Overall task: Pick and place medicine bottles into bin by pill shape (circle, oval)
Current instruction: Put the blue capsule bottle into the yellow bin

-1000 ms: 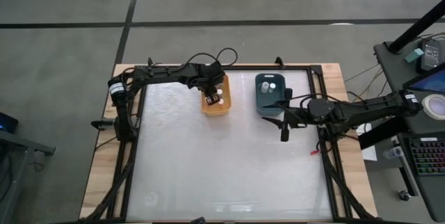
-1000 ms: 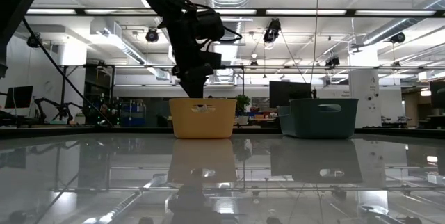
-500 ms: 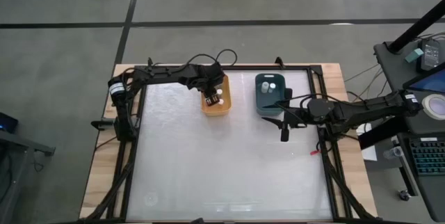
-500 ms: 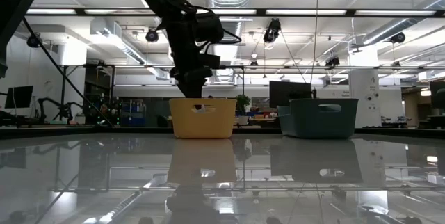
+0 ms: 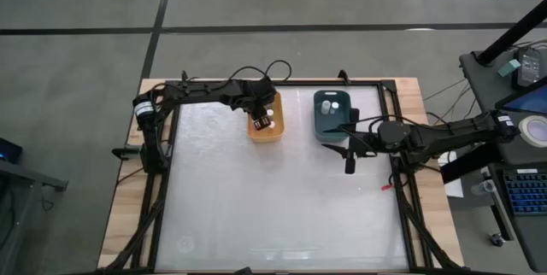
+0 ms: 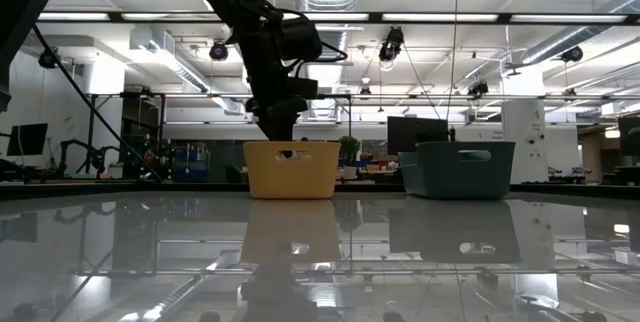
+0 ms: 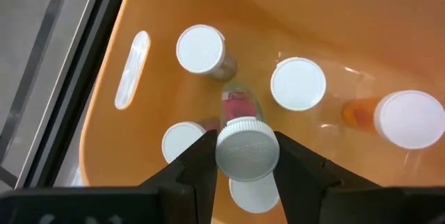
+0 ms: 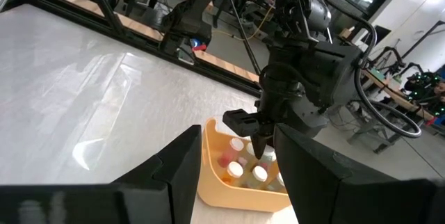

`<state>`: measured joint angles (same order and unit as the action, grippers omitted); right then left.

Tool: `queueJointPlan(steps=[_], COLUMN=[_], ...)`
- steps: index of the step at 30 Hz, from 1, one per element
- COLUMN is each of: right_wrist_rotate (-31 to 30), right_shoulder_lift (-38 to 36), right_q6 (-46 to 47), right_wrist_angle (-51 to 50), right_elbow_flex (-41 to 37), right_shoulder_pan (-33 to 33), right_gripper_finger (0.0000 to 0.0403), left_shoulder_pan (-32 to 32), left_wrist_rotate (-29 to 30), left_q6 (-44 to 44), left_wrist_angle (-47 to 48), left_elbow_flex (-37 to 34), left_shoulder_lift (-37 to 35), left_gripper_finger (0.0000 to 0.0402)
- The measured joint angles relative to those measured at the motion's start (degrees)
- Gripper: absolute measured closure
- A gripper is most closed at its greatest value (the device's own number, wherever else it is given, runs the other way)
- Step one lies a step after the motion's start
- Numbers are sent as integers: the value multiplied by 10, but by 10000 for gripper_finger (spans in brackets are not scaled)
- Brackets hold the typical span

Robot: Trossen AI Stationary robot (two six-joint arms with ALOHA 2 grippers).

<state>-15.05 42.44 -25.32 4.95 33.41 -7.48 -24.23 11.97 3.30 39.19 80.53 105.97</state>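
Observation:
My left gripper (image 5: 261, 119) hangs over the orange bin (image 5: 276, 131) at the table's far middle, shut on a medicine bottle (image 7: 247, 149) with a white cap and pinkish contents. Several other white-capped bottles (image 7: 297, 83) stand upright on the bin's floor, one with an orange body (image 7: 358, 113). My right gripper (image 5: 349, 160) is open and empty, off the table just near of the teal bin (image 5: 331, 114), which holds two white-capped bottles (image 5: 334, 104). In the low view, my left gripper (image 6: 280, 132) reaches down to the orange bin's rim. My left gripper pinches the bottle by the rim of its white cap (image 7: 221, 156), one finger on each side. The fingers (image 7: 200, 165) come from above, pointing down into the bin. The bottle hangs upright below them; I cannot tell whether its base touches the bin floor.
The two bins stand side by side at the far middle of the table, the orange bin (image 6: 291, 170) on the left and the teal bin (image 6: 458, 169) on the right. A black frame (image 5: 167, 181) runs round the glossy tabletop.
My left gripper has stayed in place over the orange bin.

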Motion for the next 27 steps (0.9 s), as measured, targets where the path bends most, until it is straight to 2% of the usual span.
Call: queueJointPlan(steps=[21, 27], right_wrist_rotate=[0, 0], right_shoulder_lift=[0, 0], right_q6=[-1, -1], right_wrist_angle=[0, 0], right_elbow_flex=[0, 0], right_shoulder_pan=[0, 0], right_gripper_finger=[230, 230], left_shoulder_pan=[0, 0], left_wrist_rotate=[0, 0], left_q6=[0, 0], left_wrist_angle=[-7, -7], left_elbow_flex=[-3, -3], left_shoulder_lift=[0, 0], left_gripper_finger=[295, 277])
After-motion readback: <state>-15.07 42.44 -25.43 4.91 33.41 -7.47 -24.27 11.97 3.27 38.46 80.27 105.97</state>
